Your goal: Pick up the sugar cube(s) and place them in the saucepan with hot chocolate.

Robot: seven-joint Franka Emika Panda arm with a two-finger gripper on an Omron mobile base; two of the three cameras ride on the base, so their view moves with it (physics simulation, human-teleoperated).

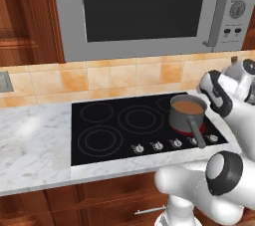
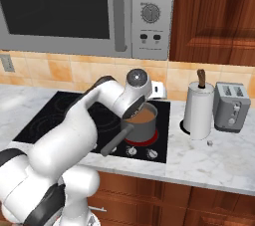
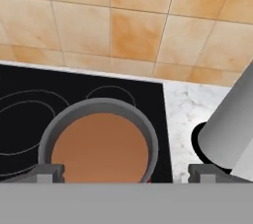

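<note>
With our pincer (image 3: 126, 173) spread wide and empty above the saucepan (image 3: 99, 144), we recognise the tiny speck (image 2: 209, 143) on the tabletop (image 2: 219, 165) as sugar.

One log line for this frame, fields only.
stage: hand over stove | saucepan: on front right burner, brown liquid inside | sugar cube: small speck on counter | paper towel roll: upright
</note>
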